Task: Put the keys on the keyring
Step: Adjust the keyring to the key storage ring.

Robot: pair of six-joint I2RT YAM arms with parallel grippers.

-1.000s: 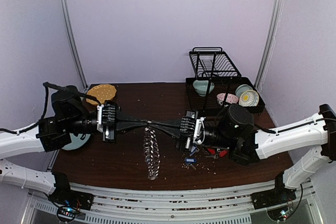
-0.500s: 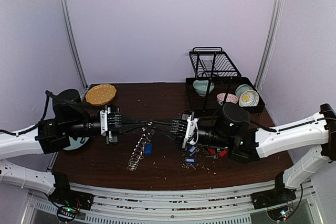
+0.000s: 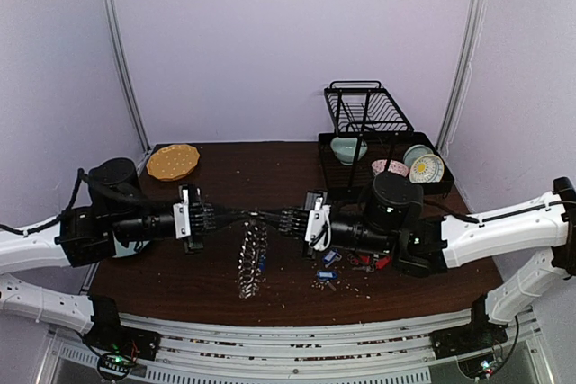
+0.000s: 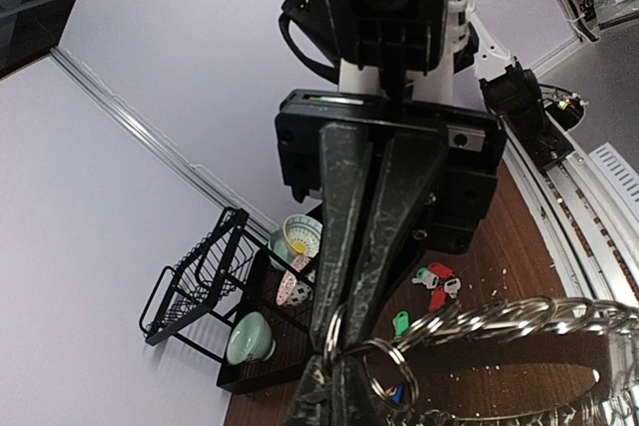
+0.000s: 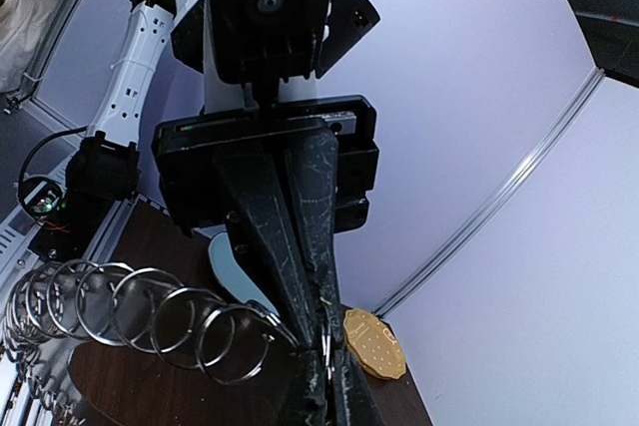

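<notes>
**Two claws shut at the top of one hanging keyring; most keys loose on the table**

Positions are read from the overhead view, clock centred on the table [image 3: 270,173].

1. Nearest, at 6 o'clock: one keyring [image 3: 252,258], a long coil of silver wire. It hangs in a doubled strand from the point where the two claws meet. Its lower end reaches toward the near table edge.
2. One blue-tagged key [image 3: 261,263] hangs against the right side of that strand.
3. At 4 o'clock: one cluster of loose keys [image 3: 328,267] on the table, well apart from the keyring. Two blue tags and two red tags can be made out. The left wrist view adds two green tags. The full count cannot be settled.
4. Left gripper [image 3: 255,216]: jaws closed, pinching the top of the keyring.
5. Right gripper [image 3: 273,218]: jaws closed, tips touching the left tips at that same point. What it pinches cannot be told.
6. At 9 o'clock: one pale blue-grey plate [image 5: 232,268], mostly hidden under the left arm.
7. At 10 o'clock: one tan round disc [image 3: 173,161].
8. At 2 o'clock: one black dish rack [image 3: 364,107], with four bowls [image 3: 346,148] in its tray.
</notes>
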